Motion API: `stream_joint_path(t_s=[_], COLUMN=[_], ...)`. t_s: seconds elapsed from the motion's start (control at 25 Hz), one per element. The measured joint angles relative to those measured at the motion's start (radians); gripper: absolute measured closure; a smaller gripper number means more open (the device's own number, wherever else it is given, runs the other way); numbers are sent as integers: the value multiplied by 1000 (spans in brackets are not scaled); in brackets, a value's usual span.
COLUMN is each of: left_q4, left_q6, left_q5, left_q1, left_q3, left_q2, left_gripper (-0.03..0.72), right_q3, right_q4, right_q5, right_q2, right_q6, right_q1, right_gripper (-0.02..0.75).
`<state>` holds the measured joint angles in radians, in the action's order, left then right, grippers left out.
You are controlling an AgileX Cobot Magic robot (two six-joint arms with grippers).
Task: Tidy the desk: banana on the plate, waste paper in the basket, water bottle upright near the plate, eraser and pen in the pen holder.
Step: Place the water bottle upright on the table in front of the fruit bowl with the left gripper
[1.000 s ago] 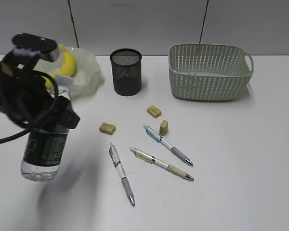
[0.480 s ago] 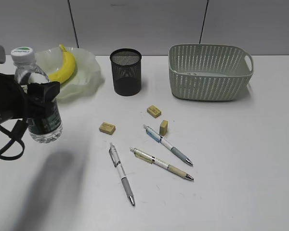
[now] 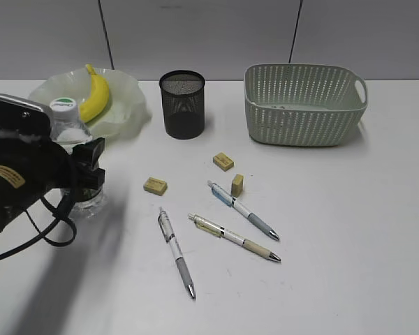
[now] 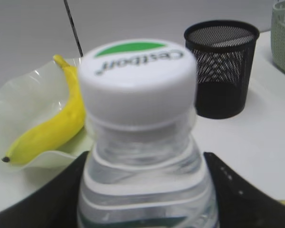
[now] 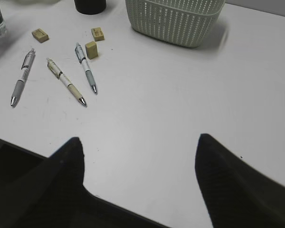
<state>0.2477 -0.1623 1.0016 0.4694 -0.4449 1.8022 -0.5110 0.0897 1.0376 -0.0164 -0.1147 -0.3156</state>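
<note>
My left gripper (image 3: 82, 169) is shut on the water bottle (image 3: 64, 109), which it holds upright just in front of the plate (image 3: 129, 98). The bottle's base is at or just above the desk (image 3: 335, 230). The left wrist view shows the white cap (image 4: 137, 76) above my dark fingers. The banana (image 3: 95, 93) lies on the plate. The pen holder (image 3: 182, 105) stands right of the plate. Three erasers (image 3: 156, 185) and three pens (image 3: 234, 237) lie mid-desk. My right gripper (image 5: 140, 147) is open and empty above bare desk. The waste paper is not visible.
The basket (image 3: 304, 105) stands at the back right and shows in the right wrist view (image 5: 175, 19). That view also shows the pens (image 5: 65, 81) and erasers (image 5: 91, 49) at its upper left. A grey wall closes the desk's far edge.
My left gripper has turned the bottle from tilted to upright, carried it up and back, then lowered it in front of the plate. Nothing else moved.
</note>
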Motion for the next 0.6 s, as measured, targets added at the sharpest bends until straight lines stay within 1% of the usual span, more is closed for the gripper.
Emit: stream_joint_path(t_s=[0.28,0.44,0.6], left_q4=[0,6,15], left_q6=[3,3,3], left_q5=[34,43,51], left_q1=[0,0,-1], left_q3=[-7,-7,-7], left_q2=[36,31,-26], left_gripper=[198,111,88], right_q3=[0,0,0], right_q4=[0,0,0], right_q5=[0,0,0], right_q2=[0,0,0], right_q6=[0,0,0], right_q1=[0,0,0], right_gripper=[164,164,164])
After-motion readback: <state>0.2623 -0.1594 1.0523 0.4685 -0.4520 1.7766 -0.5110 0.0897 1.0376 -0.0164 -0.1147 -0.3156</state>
